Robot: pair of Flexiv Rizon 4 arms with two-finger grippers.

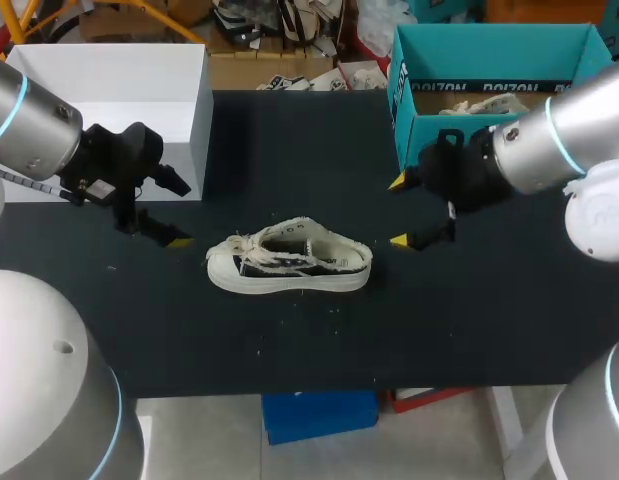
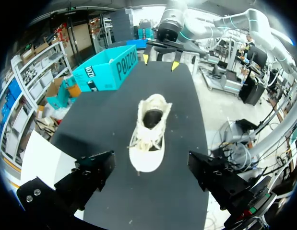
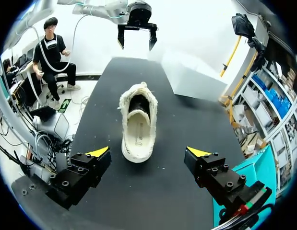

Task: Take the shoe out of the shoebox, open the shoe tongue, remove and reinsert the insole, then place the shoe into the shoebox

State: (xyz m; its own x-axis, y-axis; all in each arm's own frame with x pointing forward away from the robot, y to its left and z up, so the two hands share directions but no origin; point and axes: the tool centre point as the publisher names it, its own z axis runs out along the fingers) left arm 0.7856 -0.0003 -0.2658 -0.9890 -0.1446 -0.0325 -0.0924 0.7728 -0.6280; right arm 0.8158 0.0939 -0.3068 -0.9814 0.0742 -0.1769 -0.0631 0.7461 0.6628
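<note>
A cream and black canvas shoe (image 1: 289,263) stands upright on the black table (image 1: 469,310), outside the shoebox, its toe toward my left arm. The laces hang loose, and the cream insole (image 3: 137,132) shows inside. My left gripper (image 1: 178,212) hovers open just off the toe; in its own wrist view the shoe (image 2: 149,134) lies ahead of its spread fingers (image 2: 93,175). On the heel side, my right gripper (image 1: 398,212) is open too, and its wrist view has the shoe (image 3: 137,122) ahead of it. The teal shoebox (image 1: 489,75) stands open at the back right.
A white box (image 1: 119,95) stands at the back left, close behind my left gripper. The teal shoebox (image 2: 107,69) holds some pale contents. Bare table lies in front of the shoe, up to the near edge.
</note>
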